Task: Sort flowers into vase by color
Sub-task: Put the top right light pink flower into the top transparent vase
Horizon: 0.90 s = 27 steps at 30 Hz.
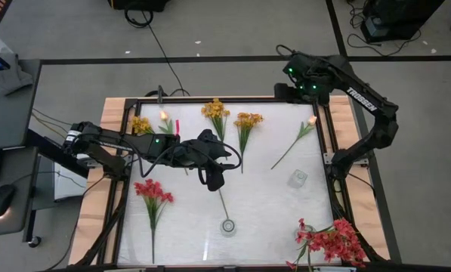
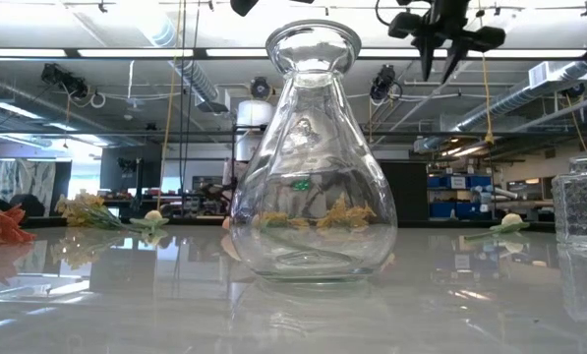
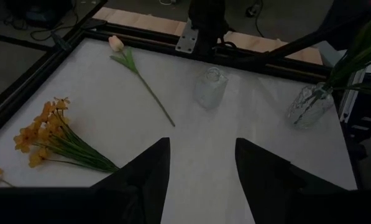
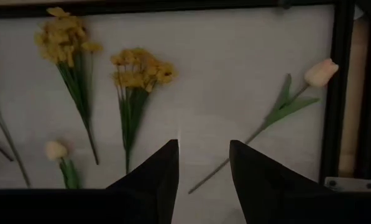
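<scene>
High view: left gripper [image 1: 212, 180] spread and empty mid-table, nearest the yellow bunch [image 1: 247, 121] lying stem-toward it, apparently closer than right gripper [image 1: 304, 92], also parted, by the peach tulip [image 1: 311, 121].

1. Left gripper [image 3: 201, 177]: two dark jaws standing apart, nothing between them, bare white tabletop [image 3: 235, 130] showing through the gap.
2. Yellow-orange cluster [image 3: 45, 127]: lying flat near the black-framed edge, its green stems running in toward the jaws.
3. Pale peach tulip stem [image 3: 137, 74]: single, flat, bud toward a corner of the tabletop.
4. Small clear vase [image 3: 210, 87]: upright, empty, near the wooden-bordered edge, just in front of a dark arm base [image 3: 207, 22].
5. Second clear vase [image 3: 309, 106]: upright, holding green stems, well apart from the first.
</scene>
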{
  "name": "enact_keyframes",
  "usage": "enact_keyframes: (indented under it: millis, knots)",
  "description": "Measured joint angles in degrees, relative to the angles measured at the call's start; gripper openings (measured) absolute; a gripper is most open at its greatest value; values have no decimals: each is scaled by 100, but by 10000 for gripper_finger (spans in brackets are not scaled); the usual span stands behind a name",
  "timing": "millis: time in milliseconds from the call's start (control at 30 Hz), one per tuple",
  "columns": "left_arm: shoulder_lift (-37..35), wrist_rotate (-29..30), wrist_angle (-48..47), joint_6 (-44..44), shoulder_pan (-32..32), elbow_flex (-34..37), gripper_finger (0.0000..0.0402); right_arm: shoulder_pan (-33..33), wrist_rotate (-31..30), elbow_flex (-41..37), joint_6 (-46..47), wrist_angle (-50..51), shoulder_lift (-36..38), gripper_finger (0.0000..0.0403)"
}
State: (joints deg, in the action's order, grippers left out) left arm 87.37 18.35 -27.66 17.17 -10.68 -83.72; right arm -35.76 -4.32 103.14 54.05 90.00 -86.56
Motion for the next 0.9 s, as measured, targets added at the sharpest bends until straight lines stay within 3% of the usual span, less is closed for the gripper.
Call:
enact_keyframes:
  millis: [300, 600, 900]
  knots:
    - [-1, 0, -1, 5, 0, 0, 188, 203, -176, -5, -40, -8, 76, 152]
    - [-1, 0, 0, 18, 0, 0, 188, 472, -461, -98, 538, -12, 141, 152]
    - [0, -1, -4, 18, 0, 0, 188, 729, -161, -1889, 1653, -45, 1067, 152]
